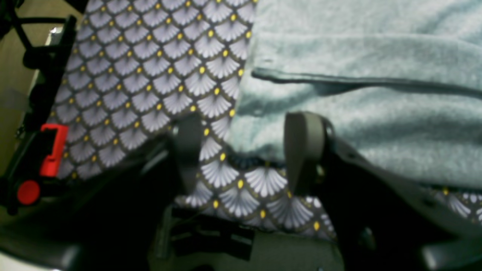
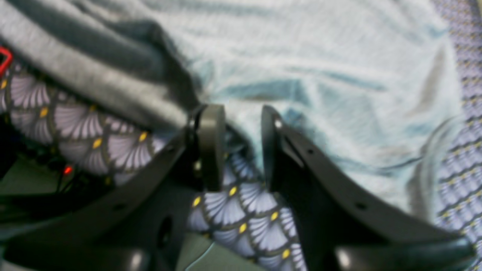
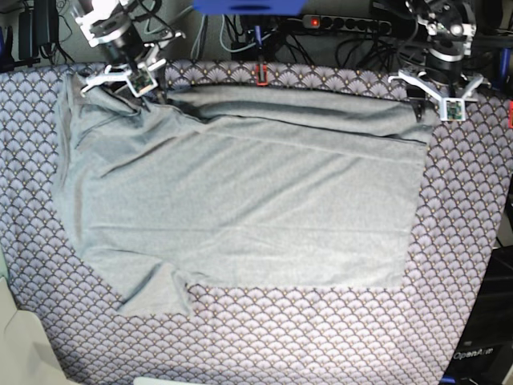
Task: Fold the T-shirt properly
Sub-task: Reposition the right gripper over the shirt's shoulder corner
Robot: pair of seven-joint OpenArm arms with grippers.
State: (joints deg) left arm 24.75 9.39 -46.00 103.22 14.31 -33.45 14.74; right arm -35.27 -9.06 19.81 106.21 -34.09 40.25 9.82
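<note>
T-shirt lies spread on the patterned tablecloth, mostly flat, covering the centre and left of the table. Far edge is folded over into a band running along the far side, from the far-left corner to the far-right corner. A sleeve sticks out at the near-left, slightly rumpled. Cloth is bunched and wrinkled at the far-left, flat and straight-edged along the right and near sides. Right gripper sits at the far-left corner of the shirt, well above the fabric; in the right wrist view, right gripper has its jaws apart, one finger over a raised fold of grey cloth, tablecloth showing in the gap between them, nothing clamped. Shirt in that view is wrinkled ahead of the fingers. Left gripper sits at the far-right corner, over the end of the folded band; in the left wrist view, left gripper has its jaws apart too, straddling the shirt's corner: one finger over grey cloth, the other over bare tablecloth, no grip on the fabric. Shirt in that view shows the folded edge with its darker seam running across. Red clamp on the far table edge, centre; another red clamp beside the tablecloth in the left wrist view. Right wrist view is blurred.
</note>
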